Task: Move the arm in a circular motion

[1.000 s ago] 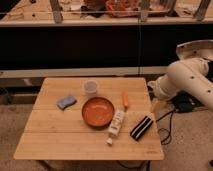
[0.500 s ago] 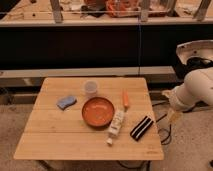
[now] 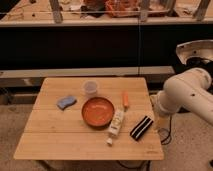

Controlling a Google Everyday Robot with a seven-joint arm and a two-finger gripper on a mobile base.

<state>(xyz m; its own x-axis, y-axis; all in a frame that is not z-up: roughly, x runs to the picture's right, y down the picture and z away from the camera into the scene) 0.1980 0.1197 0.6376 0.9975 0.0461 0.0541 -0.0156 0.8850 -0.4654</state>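
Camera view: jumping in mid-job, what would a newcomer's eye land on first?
The big cream-white arm bulks at the right, its end effector hanging beside the wooden table's right edge. At the table's middle sits an orange bowl, with a white bottle and a black-and-white striped object to its right.

Arm (image 3: pixel 187 92): cream-white, thick smooth segments, bent at a bulky rounded joint, standing off the bench's right edge. Gripper (image 3: pixel 161 121) hangs at its lower end, just beside that edge.
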